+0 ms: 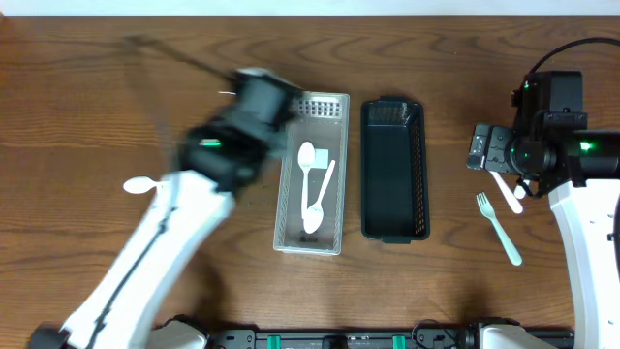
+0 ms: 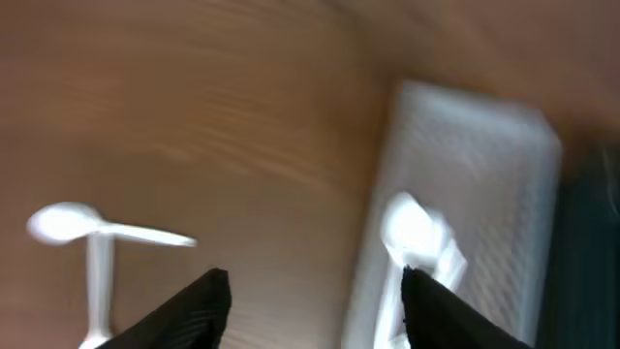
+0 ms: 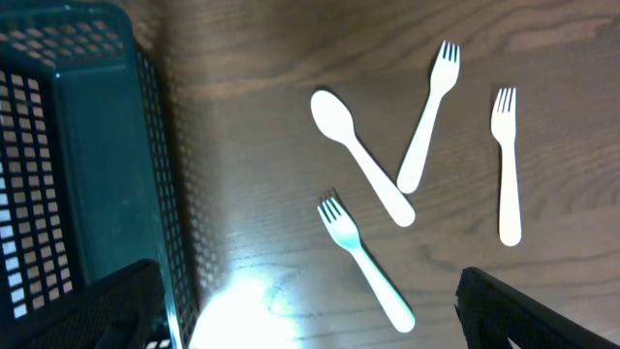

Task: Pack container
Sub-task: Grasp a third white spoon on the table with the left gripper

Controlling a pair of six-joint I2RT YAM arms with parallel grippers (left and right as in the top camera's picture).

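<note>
**Packing in progress, overhead and wrist views.** Two white plastic spoons (image 1: 310, 179) are seen lying inside the pale perforated plastic basket (image 1: 325, 105) at the centre of the brown wooden table (image 1: 97, 78). The dark green perforated plastic basket (image 1: 421, 174) just beside it, on the right, is shown empty.

The left gripper (image 2: 312, 281) is pictured blurred over the pale basket's left rim, its fingers (image 2: 199, 305) apart with nothing between them (a release into the basket is judged likely, though it is not shown). Two further white plastic spoons are seen on the bare table, well apart from the pale basket on its left side.

The right gripper (image 3: 305, 276) is shown fully spread and empty beside the dark basket, above a loose group of cutlery. This group is made up of three white plastic forks (image 3: 426, 116) and a fifth white spoon (image 3: 358, 160), none of them picked up.

The task is judged to be under way but less than half done. Two pieces are packed, six are counted outside the baskets, and nothing has been placed in the dark basket. Whether the forks are meant for the dark basket cannot be told.
</note>
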